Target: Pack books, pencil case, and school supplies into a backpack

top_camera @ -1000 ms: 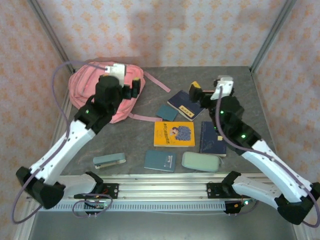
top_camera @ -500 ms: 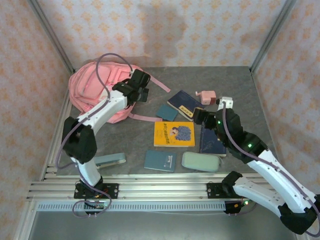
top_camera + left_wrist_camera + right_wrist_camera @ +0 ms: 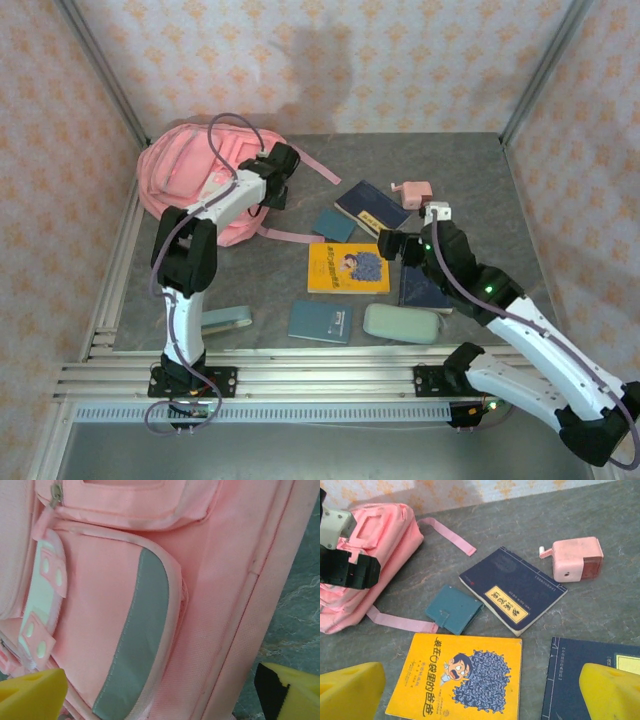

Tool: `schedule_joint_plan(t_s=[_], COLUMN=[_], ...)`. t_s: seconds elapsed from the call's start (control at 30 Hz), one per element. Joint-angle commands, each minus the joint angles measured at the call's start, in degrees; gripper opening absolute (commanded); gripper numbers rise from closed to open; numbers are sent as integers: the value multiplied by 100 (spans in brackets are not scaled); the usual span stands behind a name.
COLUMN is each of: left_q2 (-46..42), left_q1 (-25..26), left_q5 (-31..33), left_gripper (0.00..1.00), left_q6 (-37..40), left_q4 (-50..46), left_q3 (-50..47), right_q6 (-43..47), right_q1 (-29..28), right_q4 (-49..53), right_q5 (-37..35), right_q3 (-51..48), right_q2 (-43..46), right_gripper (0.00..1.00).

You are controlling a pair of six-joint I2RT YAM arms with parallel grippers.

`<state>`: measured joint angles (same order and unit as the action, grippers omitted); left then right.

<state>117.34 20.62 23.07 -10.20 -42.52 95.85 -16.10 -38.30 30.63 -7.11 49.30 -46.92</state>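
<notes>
top external shows the left end effector [image 3: 278, 180] spread over the large pink fabric backpack [image 3: 185, 180], the right end effector [image 3: 388, 246] spread above the flat yellow cartoon book [image 3: 347, 268] right of it.

My left arm [image 3: 228, 203] stood folded, its lower link upright and its forearm reaching toward the far side. The left gripper [image 3: 280, 172] had its jaws spread wide. My right arm [image 3: 520, 320] ran out rightward, then bent back inward. The right gripper [image 3: 390, 246] pointed left, yellow pads [image 3: 612, 692] wide apart.
</notes>
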Motion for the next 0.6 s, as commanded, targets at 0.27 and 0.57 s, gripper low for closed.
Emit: schedule_joint_plan(t_s=[0.27, 0.57], left_q2=[450, -405], left_q1=[-72, -198], left_q5=[868, 250], left_gripper=[20, 0], left_q6=[-257, -703], left_q4=[-378, -781], left_q3=[217, 413], right_q6=[-208, -338], right_q1=[-2, 7], right_q4=[-345, -391], right_q5=[213, 292], right_q3=[-295, -387], right_q2=[15, 116], right_gripper=[99, 94])
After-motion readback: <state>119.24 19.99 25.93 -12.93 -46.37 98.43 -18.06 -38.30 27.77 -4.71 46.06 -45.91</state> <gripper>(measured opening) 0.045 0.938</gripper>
